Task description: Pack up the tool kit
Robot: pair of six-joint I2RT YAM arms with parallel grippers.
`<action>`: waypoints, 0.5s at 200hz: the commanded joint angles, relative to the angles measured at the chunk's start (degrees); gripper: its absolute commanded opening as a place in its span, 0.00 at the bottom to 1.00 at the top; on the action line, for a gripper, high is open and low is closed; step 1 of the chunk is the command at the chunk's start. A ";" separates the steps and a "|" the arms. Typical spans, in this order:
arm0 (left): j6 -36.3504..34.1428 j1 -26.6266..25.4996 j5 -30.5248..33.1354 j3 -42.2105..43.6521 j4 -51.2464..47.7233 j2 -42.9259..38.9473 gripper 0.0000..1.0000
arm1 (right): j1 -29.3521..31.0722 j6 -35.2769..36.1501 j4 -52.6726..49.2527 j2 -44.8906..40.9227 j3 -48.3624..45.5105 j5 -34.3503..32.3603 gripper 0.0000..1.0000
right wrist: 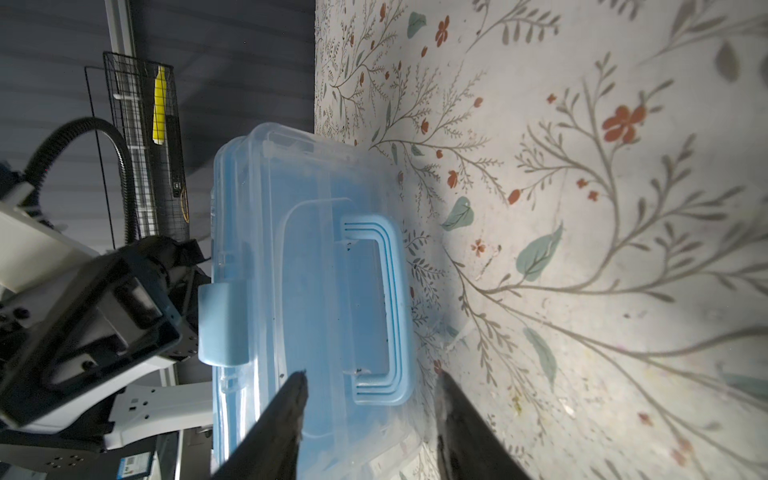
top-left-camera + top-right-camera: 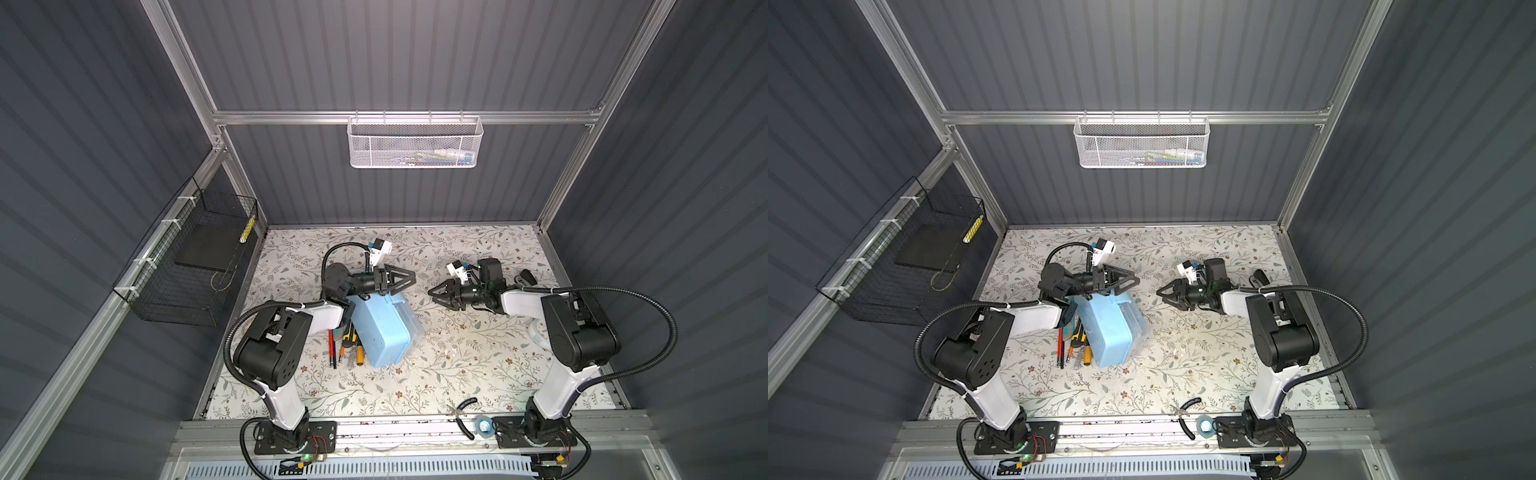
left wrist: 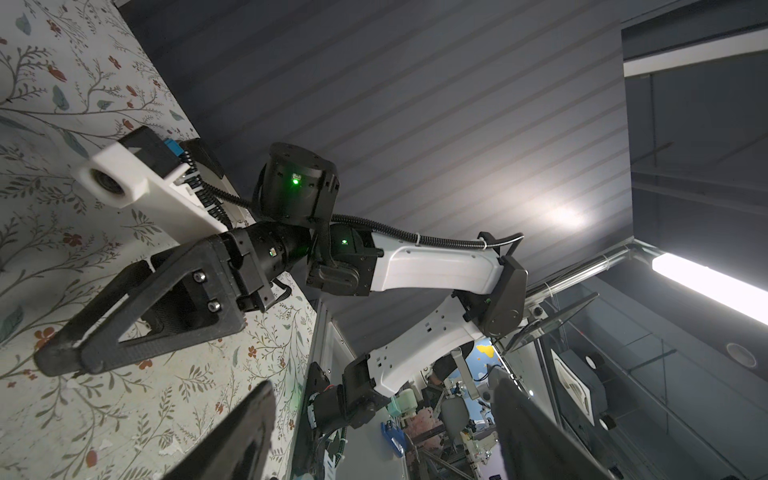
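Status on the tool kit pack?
Left gripper open, empty; right gripper open, empty. Tool box on its side, lid shut. Hand tools loose on table beside it, partly under left arm.

The light-blue rectangular plastic box (image 2: 380, 332) left of centre has a clear lid; in the right wrist view its arched plastic handle (image 1: 386, 307) is the same pale blue with darker ribbed lines. The slim hand tools (image 2: 360, 356) at its left are red, black, yellow and orange. The tabletop covering (image 2: 457, 365) is off-white, printed with grey-green twigs, teal leaves and small rust-red flowers. At upper centre hangs a white mesh metal basket (image 2: 415, 141). At the left is a black wire basket (image 2: 187, 274). The ribbed wall panels (image 2: 415, 54) are dark grey.
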State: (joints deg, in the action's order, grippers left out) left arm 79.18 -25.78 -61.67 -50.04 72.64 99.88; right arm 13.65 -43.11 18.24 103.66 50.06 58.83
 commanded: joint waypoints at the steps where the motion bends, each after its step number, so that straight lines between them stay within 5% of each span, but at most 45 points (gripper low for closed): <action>1: -18.83 0.38 2.38 -5.17 -27.58 -6.91 0.83 | 0.06 -2.49 4.61 0.18 -0.88 -0.19 0.54; 17: -44.23 -0.03 14.37 -13.69 -68.33 -13.30 0.87 | 0.06 -2.81 5.01 -0.95 -1.11 -1.00 0.58; 29: -52.27 -0.23 26.66 -18.82 -85.48 -16.41 0.88 | 0.14 -1.99 3.99 -2.07 -0.93 -1.89 0.64; 60: -52.19 0.12 48.75 -21.00 -101.19 -23.89 0.90 | 1.67 3.28 -2.97 -4.45 1.84 -4.52 0.76; 100: -44.85 0.13 59.41 -14.56 -110.78 -32.36 0.90 | 4.34 5.59 -10.20 -4.81 6.43 -6.45 0.77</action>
State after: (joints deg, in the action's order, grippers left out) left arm 33.19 -25.78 -14.85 -69.56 -21.50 70.02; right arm 16.86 -39.42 12.80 99.24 54.28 53.71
